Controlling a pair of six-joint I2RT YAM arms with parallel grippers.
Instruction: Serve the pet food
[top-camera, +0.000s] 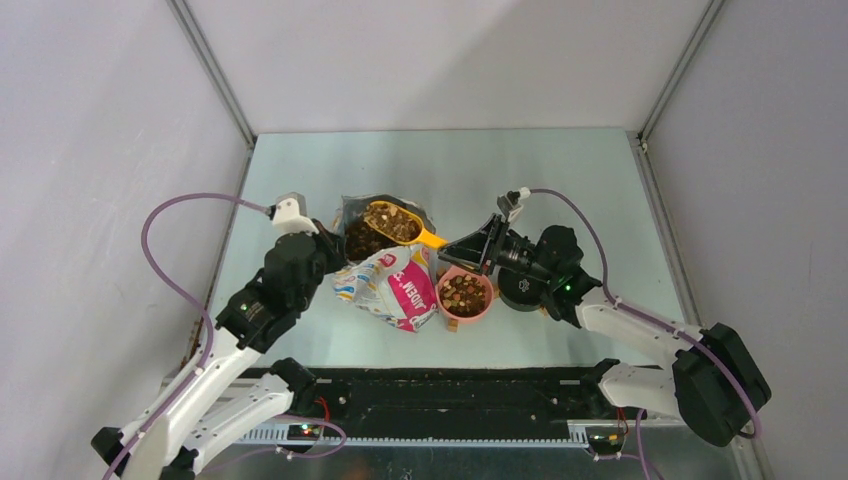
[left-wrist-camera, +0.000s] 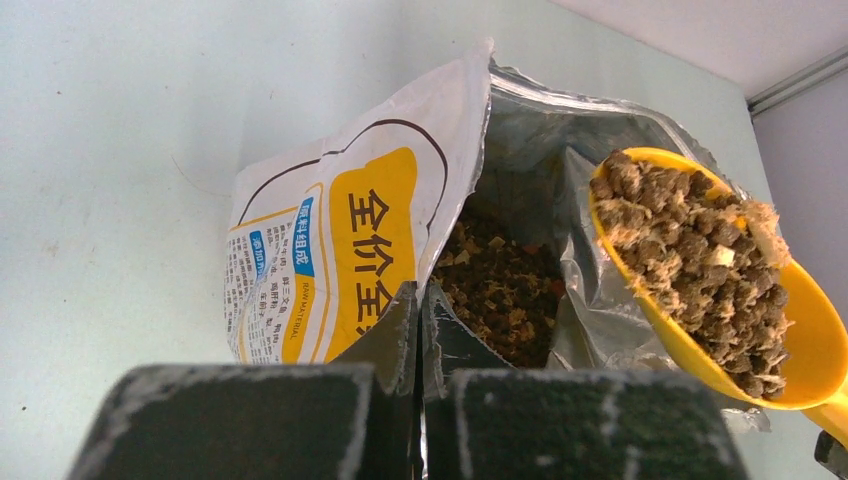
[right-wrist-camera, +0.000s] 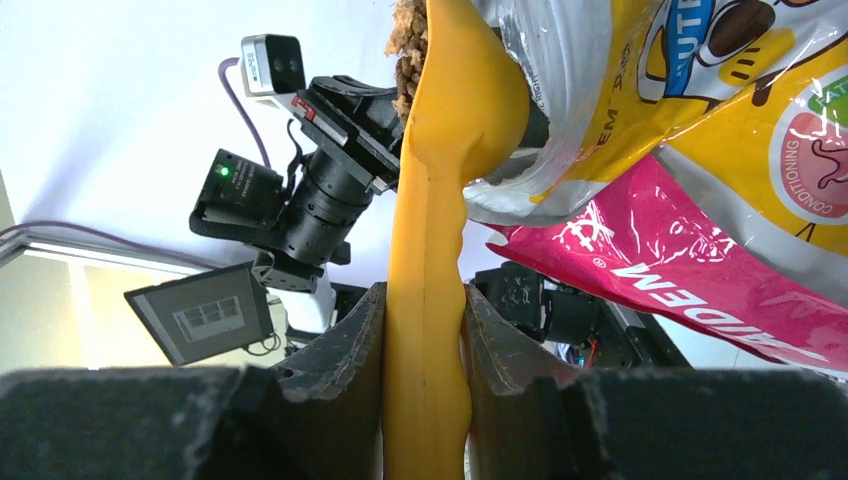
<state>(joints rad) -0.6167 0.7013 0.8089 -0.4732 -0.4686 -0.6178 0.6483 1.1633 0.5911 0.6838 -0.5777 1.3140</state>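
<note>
Two arms meet at the middle of the bench (top-camera: 560, 170), one on each side of an opened bag (top-camera: 395, 285).

Left side: the left jaws are pressed together on the bag, pinching the torn foil edge at the left of its mouth. In the left wrist view this edge stands upright in the narrow seam between the two dark left fingers (left-wrist-camera: 590, 425). The bag lies on the bench with its printed pink, yellow and white face up and its mouth toward the far wall. The silver lining shows inside the mouth.

Right side: the right jaws pinch the handle of the yellow scoop (top-camera: 432, 238). In the right wrist view the handle runs straight up between the right fingers (right-wrist-camera: 330, 360), which touch it on both sides. The cup of the scoop is at the bag's mouth, over the opening. Whether its rim touches the foil cannot be told.

Pet food (top-camera: 392, 222) is in three places:
1. Heaped in the cup of the scoop, brown and tan pellets rising above the rim.
2. Loose inside the bag, visible deep in the open mouth.
3. In the pink bowl (top-camera: 466, 317), which stands on the bench just right of the bag and below the scoop handle.

Just right of the pink bowl stands a dark round object (top-camera: 515, 293). The right arm (top-camera: 640, 325) covers most of it; it may be a second bowl.
</note>
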